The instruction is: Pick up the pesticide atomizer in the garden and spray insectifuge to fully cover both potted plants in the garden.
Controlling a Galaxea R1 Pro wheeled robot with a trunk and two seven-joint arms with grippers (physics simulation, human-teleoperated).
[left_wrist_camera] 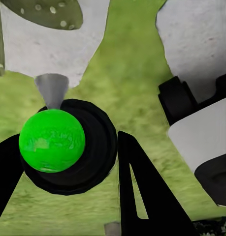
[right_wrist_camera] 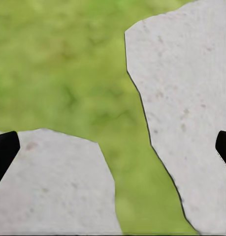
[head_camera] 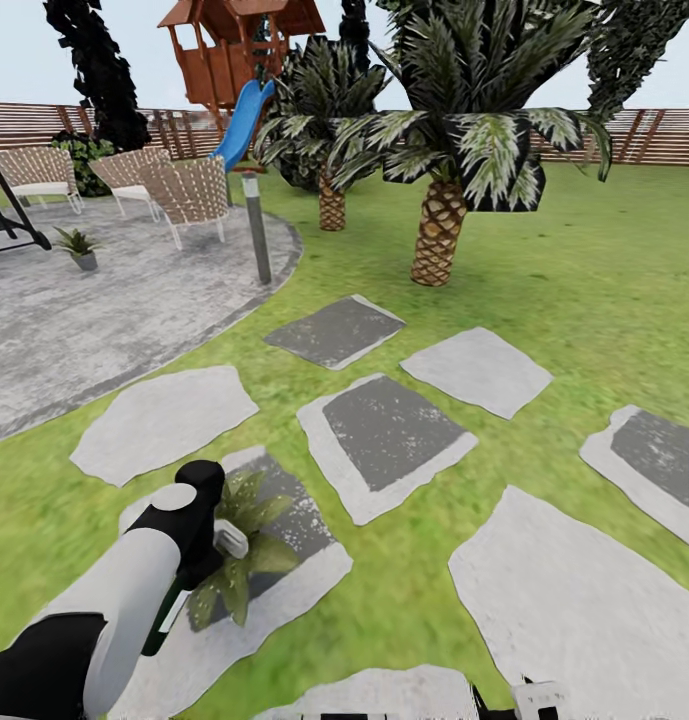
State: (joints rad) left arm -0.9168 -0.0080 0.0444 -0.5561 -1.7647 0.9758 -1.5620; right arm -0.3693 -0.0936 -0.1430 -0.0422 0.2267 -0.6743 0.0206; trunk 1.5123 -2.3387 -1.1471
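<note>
The left gripper [left_wrist_camera: 68, 162] is closing on the atomizer [left_wrist_camera: 68, 142], holding it just above a potted plant [head_camera: 239, 555] on a slab [head_camera: 284, 590]. The right gripper [right_wrist_camera: 113, 147] is hanging wide open over lawn [right_wrist_camera: 58, 64]. The other plant [head_camera: 77, 245] is sitting on the patio [head_camera: 94, 310].

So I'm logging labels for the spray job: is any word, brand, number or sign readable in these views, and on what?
None can be read. The atomizer in the left hand shows no legible label, only a white patch. The potted plant, the playhouse and the slabs carry no text.
</note>
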